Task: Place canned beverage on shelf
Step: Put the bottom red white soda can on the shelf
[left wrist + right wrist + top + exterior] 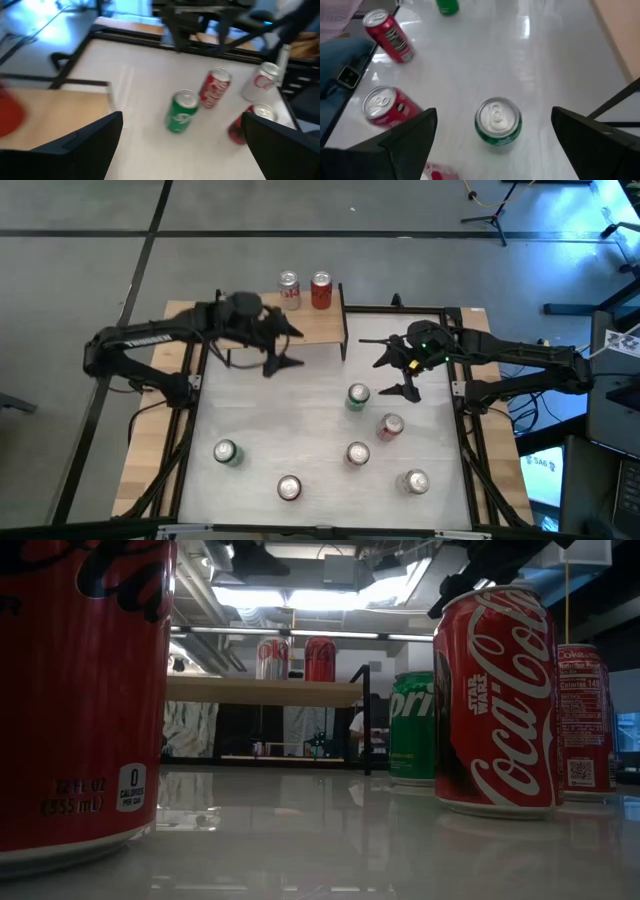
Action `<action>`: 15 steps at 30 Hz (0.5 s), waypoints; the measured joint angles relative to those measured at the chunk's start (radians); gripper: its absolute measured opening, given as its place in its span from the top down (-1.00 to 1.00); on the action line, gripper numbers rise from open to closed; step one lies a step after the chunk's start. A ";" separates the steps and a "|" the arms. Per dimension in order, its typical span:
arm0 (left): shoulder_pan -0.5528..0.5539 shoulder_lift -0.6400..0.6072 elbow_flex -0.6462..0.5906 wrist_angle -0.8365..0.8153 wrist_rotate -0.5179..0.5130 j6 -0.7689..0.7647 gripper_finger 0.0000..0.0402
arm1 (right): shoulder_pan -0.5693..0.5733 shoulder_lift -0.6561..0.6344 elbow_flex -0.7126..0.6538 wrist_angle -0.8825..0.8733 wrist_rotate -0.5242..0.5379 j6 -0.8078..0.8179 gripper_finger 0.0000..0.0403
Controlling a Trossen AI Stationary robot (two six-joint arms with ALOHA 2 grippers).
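Cans stand scattered on my white tabletop (300, 420), two more on the wooden shelf (325, 326), ceiling lights glaring beyond, my left gripper (283, 346) and right gripper (395, 374) both spread wide, empty.

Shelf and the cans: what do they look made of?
Shelf: light wood board, matt, visible grain tone, on thin black legs, likely metal. Green can: probably aluminium, shiny silver lid with pull tab, glossy printed wall. Red can: same look.

Light-wood shelf (320, 326) carries a silver can (289, 289) and red can (321, 290), white desk (300, 420), green can (358, 397) at centre.
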 joint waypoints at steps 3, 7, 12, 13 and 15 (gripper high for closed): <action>-0.059 0.000 -0.085 0.133 0.000 -0.024 -0.97 | 0.000 -0.001 0.000 -0.004 -0.001 0.008 -0.91; -0.122 0.000 -0.178 0.284 -0.008 -0.029 -0.97 | 0.029 -0.001 0.000 -0.014 0.001 0.049 -0.91; -0.177 0.000 -0.229 0.340 -0.045 -0.030 -0.97 | 0.121 -0.001 0.000 0.005 0.011 0.096 -0.91; -0.187 0.000 -0.233 0.345 -0.048 -0.029 -0.97 | 0.139 -0.001 0.000 0.013 0.024 0.115 -0.91; -0.207 0.002 -0.239 0.348 -0.061 -0.029 -0.97 | 0.183 -0.001 0.000 0.015 0.063 0.150 -0.91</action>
